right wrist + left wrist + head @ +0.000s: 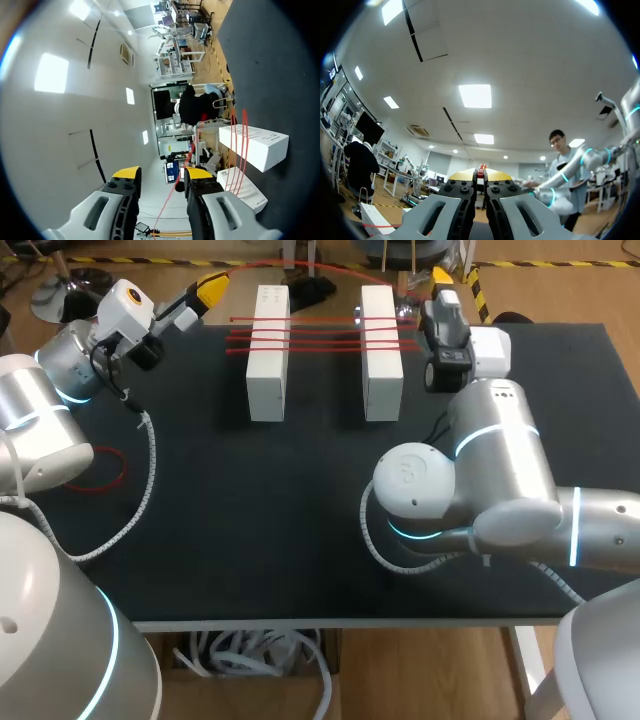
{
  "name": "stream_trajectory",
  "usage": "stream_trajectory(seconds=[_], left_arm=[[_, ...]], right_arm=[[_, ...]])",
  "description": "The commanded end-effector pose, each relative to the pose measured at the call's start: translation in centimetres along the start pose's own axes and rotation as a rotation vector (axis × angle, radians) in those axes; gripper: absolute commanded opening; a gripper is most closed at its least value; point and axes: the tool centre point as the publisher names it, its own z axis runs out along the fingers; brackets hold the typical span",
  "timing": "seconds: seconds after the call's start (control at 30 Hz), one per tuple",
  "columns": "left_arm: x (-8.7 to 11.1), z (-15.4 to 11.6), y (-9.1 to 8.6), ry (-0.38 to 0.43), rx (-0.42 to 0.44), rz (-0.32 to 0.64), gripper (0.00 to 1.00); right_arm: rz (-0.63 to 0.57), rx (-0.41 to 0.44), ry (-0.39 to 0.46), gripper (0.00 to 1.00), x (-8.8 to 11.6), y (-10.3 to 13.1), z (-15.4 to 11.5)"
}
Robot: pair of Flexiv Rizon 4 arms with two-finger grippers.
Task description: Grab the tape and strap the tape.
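Thin red tape: one end is pinched between the closed yellow tips of the left gripper. From there it arcs over to the right gripper, whose fingers stand apart; the strand runs through the gap, close against one finger. Further strands lie stretched across two white rectangular blocks, ahead of and to one side of the right fingers, on the black table.
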Motion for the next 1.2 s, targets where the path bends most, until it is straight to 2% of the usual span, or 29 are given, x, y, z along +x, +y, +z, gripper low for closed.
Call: stream_trajectory(seconds=[0.03, 0.57, 1.0, 1.13, 1.2], left_arm=[[-0.01, -0.04, 0.02, 0.001, 0.001, 0.001, 0.00], [-0.01, -0.04, 0.02, 0.001, 0.001, 0.001, 0.00], [-0.01, -0.04, 0.02, 0.001, 0.001, 0.001, 0.00], [-0.01, -0.04, 0.02, 0.001, 0.001, 0.001, 0.00], [-0.01, -0.04, 0.02, 0.001, 0.001, 0.001, 0.00]], right_arm=[[0.000, -0.019, -0.002, 0.35, -0.38, -0.44, 0.10], [0.020, -0.034, 0.000, 0.32, -0.35, -0.27, -0.33], [0.023, -0.039, 0.006, 0.24, -0.21, -0.39, -0.06], [0.022, -0.038, 0.005, 0.17, -0.25, -0.45, 0.03], [0.020, -0.038, 0.003, 0.05, -0.26, -0.45, 0.05]])
